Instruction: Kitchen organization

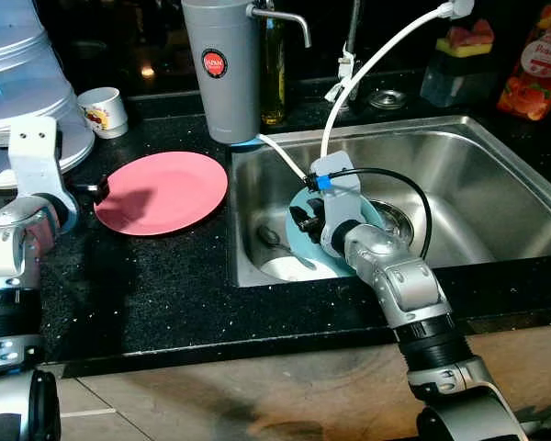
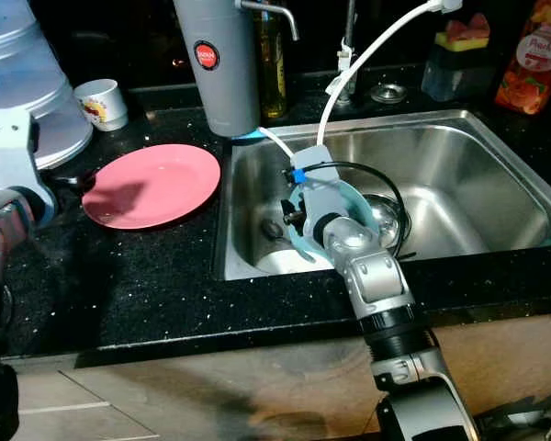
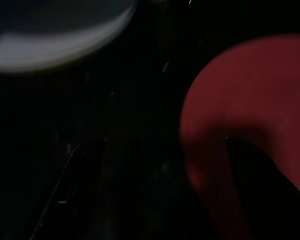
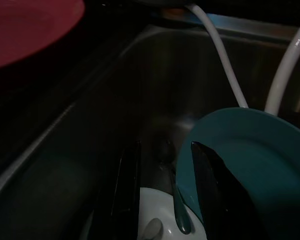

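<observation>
A pink plate [image 1: 165, 191] lies flat on the black counter left of the sink. My left gripper [image 1: 101, 188] is at its left edge, open, with one finger [image 3: 262, 190] over the rim. A teal plate [image 1: 297, 241] stands tilted inside the sink [image 1: 477, 175], over a white bowl [image 1: 285, 268] and a spoon [image 1: 268, 237]. My right gripper [image 4: 165, 190] reaches down to it. One finger [image 4: 210, 185] lies on the teal plate's [image 4: 255, 165] face. The other finger stands apart from the rim, so the gripper is open.
A grey water-filter jug [image 1: 220, 69] and an oil bottle [image 1: 274, 73] stand behind the sink's left corner. White hoses [image 1: 367, 69] hang into the basin. A white cup [image 1: 104, 110] and stacked clear containers [image 1: 18, 83] sit at back left. A sponge holder [image 1: 459, 64] and a juice bottle [image 1: 537, 64] are at back right.
</observation>
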Available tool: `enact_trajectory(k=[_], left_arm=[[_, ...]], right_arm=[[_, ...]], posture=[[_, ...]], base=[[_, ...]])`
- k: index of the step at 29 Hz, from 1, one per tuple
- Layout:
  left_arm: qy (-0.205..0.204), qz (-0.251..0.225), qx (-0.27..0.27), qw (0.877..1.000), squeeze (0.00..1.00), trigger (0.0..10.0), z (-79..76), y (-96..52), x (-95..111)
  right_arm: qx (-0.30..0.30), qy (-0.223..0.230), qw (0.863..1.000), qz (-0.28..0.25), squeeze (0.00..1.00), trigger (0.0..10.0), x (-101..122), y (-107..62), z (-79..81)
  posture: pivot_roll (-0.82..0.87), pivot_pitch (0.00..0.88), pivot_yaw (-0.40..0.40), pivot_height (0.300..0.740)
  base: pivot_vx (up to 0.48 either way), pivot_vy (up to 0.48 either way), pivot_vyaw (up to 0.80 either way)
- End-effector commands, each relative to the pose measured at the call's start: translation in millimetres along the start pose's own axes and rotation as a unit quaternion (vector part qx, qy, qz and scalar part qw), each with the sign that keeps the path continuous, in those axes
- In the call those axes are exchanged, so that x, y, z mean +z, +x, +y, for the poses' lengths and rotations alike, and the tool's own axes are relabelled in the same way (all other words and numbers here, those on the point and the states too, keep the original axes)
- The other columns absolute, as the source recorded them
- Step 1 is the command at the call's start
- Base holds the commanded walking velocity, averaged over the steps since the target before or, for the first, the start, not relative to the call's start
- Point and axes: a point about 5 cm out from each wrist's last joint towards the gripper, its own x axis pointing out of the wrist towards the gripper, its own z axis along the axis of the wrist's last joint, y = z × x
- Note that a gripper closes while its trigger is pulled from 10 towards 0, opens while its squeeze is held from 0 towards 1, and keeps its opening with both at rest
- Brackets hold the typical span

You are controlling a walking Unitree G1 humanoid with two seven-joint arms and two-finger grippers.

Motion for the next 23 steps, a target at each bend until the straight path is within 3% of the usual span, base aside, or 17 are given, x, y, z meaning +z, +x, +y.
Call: enact_trajectory(k=[1,2,3,9,18,23], left_arm=[[-0.022,0.022,-0.001,1.0,0.87,10.0,0.2,2.1,-8],[-0.044,0.037,-0.01,0.998,0.05,10.0,-1.6,3.4,-12],[-0.061,0.047,-0.017,0.997,0.0,10.0,-3.6,4.1,-15],[-0.112,0.085,-0.046,0.989,0.0,10.0,-13.8,6.6,-25],[-0.153,0.101,-0.067,0.981,0.0,10.0,-23.9,8.4,-26],[-0.192,0.111,-0.105,0.969,0.0,10.0,-40.7,9.1,-23]], right_arm=[[0.012,-0.004,1.0,-0.008,0.0,10.0,3,1.0,6.6],[0.01,-0.005,1.0,-0.008,0.0,10.0,3,1.0,6.1],[0.009,-0.005,1.0,-0.008,0.0,10.0,3,1.1,5.6],[0.004,-0.006,1.0,-0.01,0.0,10.0,4,0.0,2.2],[0.002,-0.005,1.0,-0.013,0.0,10.0,5,0.0,1.7],[0.0,-0.005,1.0,-0.015,0.0,10.0,6,0.3,1.2]], posture=[[0.03,0.022,0.05,0.74],[0.03,0.022,0.05,0.74],[0.03,0.022,0.05,0.74],[0.02,0.022,0.054,0.74],[0.02,0.022,0.055,0.74],[0.02,0.022,0.055,0.74]], base=[[0.0,0.0,0.0],[0.0,0.0,0.0],[0.0,0.0,0.0],[0.0,0.0,0.0],[0.0,0.0,0.0],[0.0,0.0,0.0]])
